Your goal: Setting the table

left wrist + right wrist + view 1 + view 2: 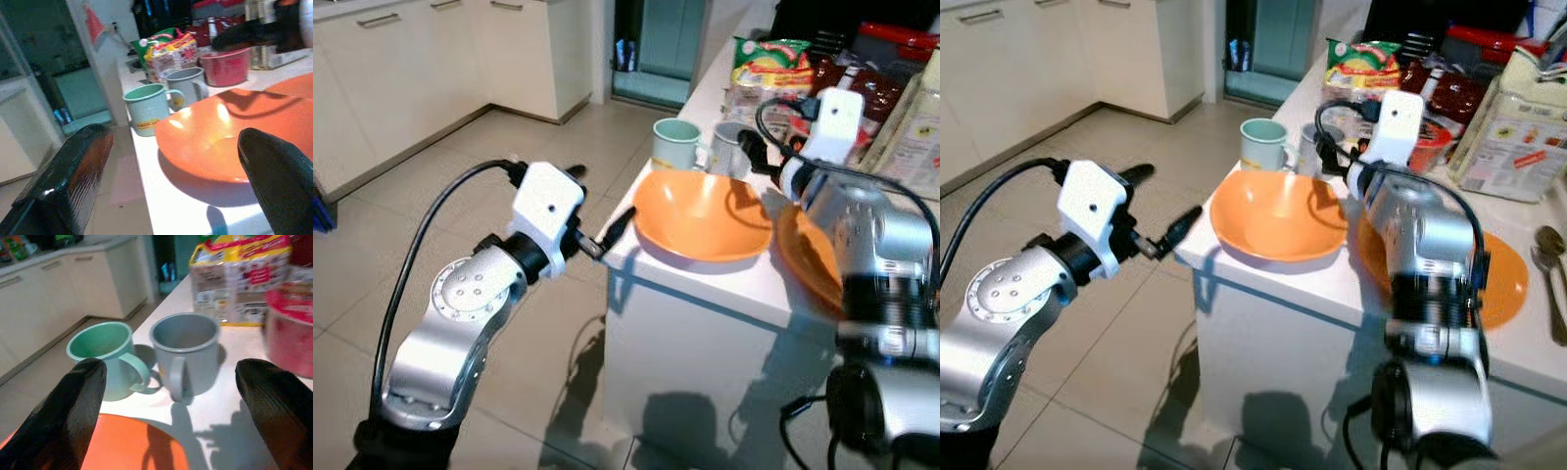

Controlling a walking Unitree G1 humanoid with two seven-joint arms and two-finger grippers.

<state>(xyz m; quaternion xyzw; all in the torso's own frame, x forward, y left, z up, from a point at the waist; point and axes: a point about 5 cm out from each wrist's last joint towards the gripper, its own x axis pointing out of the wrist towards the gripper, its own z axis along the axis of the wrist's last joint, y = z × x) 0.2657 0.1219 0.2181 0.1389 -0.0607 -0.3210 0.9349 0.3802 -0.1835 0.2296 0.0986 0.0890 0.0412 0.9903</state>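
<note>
Reaching for tableware at the counter corner; nothing lifted yet.

Orange bowl (703, 217) sits at the white counter (724, 294) corner; orange plate (1503, 279) just beside it; green mug (105, 355) and grey mug (186, 352) side by side behind. Left gripper (607, 235), fingers spread wide and empty, is level with the bowl's near rim. Right gripper (171, 396), likewise wide and empty, hovers over the bowl, facing the grey mug. Next, judged: advance and close on a chosen piece.
</note>
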